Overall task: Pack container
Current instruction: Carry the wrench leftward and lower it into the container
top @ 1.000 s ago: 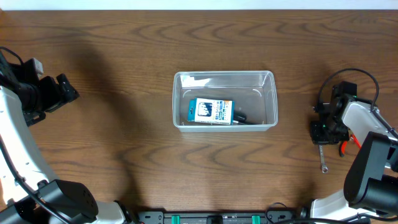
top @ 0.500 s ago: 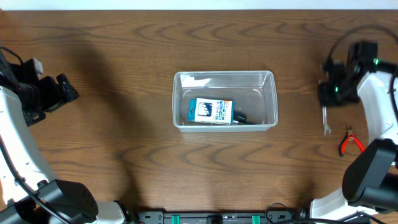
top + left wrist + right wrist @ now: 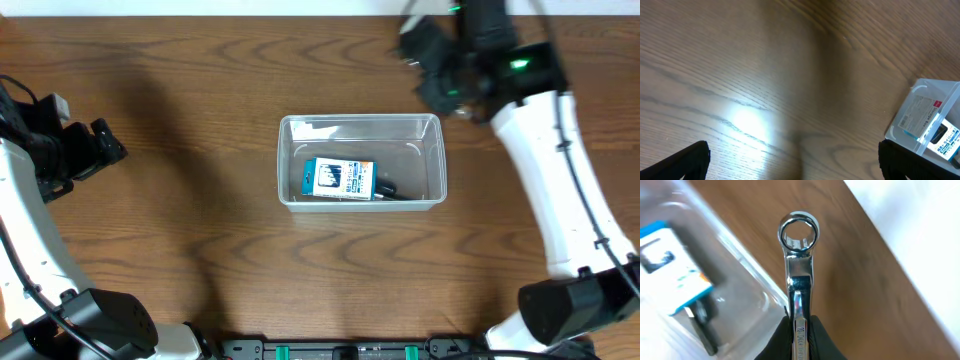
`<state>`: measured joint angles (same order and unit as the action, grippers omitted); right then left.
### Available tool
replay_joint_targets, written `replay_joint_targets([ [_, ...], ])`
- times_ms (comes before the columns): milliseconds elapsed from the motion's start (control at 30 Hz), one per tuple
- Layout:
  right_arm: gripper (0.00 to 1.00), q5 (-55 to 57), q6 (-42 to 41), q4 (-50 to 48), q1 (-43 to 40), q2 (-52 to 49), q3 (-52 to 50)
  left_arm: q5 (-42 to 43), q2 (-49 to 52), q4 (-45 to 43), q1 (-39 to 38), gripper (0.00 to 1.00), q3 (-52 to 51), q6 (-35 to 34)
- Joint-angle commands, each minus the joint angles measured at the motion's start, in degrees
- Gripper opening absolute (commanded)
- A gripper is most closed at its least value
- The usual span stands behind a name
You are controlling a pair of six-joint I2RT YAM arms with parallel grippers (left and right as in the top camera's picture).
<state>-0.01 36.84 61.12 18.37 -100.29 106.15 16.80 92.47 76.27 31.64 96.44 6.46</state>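
Your right gripper (image 3: pixel 800 332) is clamped on the shank of a silver wrench (image 3: pixel 799 275), whose ring end points out ahead of the jaws. The clear container (image 3: pixel 747 267) lies just left of them, holding a blue and white box (image 3: pixel 670 275). Your left gripper (image 3: pixel 792 150) stands wide open over the table (image 3: pixel 765 75), with the container off to its right.

There is one clear container (image 3: pixel 360 119) on one wooden worktop (image 3: pixel 180 230). In it lie one blue and white box (image 3: pixel 340 180) and one small dark item (image 3: pixel 388 189), too unclear to name. One metal wrench (image 3: pixel 799 277) with a ring end shows in the right wrist view. Two robot arms are in view: the left arm (image 3: pixel 30 220) and the right arm (image 3: pixel 550 170).
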Motion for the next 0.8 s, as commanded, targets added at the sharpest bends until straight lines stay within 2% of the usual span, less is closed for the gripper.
replay_joint_targets([
  [0,0.04,1.75,6.84,-0.24,4.96,-0.87,0.96,0.55,0.04,0.15,0.22,0.98,0.11,0.81],
  [267,0.01,1.7,7.63,0.96,11.19,-7.69,0.96,0.55,0.04,0.17,0.22,0.98,0.11,0.81],
  [500,0.03,1.16,8.13,4.13,12.85,-14.4,0.96,0.55,0.04,0.17,0.22,0.98,0.11,0.81],
  [767,0.03,-1.6,9.31,8.41,13.64,-17.59,0.94,0.55,0.04,0.17,0.22,0.98,0.11,0.81],
])
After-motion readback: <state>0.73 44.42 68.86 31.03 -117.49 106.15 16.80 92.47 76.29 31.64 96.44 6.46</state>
